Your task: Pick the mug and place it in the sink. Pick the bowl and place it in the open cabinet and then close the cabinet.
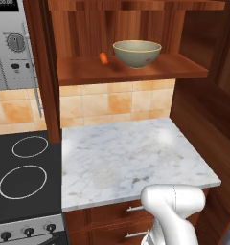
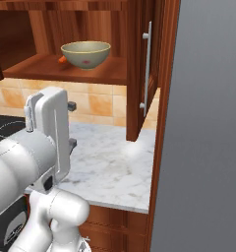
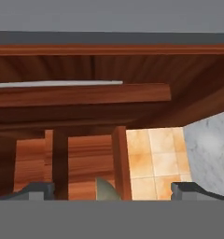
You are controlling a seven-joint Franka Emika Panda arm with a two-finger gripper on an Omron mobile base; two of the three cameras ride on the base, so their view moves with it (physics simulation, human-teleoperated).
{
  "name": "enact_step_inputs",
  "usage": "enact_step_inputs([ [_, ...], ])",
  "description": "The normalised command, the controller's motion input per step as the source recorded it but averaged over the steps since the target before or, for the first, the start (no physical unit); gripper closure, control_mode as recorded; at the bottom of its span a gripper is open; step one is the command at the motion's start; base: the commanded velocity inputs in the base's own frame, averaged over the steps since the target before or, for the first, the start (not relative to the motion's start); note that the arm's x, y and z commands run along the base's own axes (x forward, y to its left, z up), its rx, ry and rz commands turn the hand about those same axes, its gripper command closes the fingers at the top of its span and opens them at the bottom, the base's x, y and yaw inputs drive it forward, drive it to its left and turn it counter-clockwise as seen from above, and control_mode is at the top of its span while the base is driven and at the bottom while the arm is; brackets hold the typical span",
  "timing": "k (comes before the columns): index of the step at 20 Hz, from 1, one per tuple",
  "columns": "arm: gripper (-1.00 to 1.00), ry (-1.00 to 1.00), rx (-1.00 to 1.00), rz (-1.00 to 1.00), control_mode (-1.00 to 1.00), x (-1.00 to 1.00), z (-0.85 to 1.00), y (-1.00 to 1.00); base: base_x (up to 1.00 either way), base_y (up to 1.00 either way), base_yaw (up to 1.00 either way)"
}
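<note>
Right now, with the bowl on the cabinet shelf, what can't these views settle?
- Small orange thing beside the bowl: too small to identify in either base view.
- Bowl in the hand view: just a sliver, cut off by the bottom edge.
- Cabinet's left door: top cut off by the left base view's edge.
- Claw: open, fingertips barely showing.

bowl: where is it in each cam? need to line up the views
Left base view: bowl upper centre, on the cabinet shelf, a small orange object just left of it.
Right base view: bowl upper left, same shelf, left of the open door's silver handle.
Hand view: a grey-green sliver at bottom centre, probably its rim.
Shared landmark: orange tile backsplash under the shelf.
</note>
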Motion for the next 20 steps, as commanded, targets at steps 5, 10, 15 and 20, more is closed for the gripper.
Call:
enact_step_inputs([
  [5,-1.00,-0.02,0.02,0.00,-1.00,-0.07,0.00,-0.38,0.00,0.00,0.00],
  [10,-1.00,0.00,0.04,0.00,-1.00,-0.05,0.00,-0.46,0.00,0.00,0.00],
  [15,-1.00,0.00,0.02,0.00,-1.00,-0.09,-0.06,-0.39,0.00,0.00,0.00],
  [20,-1.00,0.00,0.00,0.00,-1.00,-0.03,-0.38,-0.11,0.00,0.00,0.00],
])
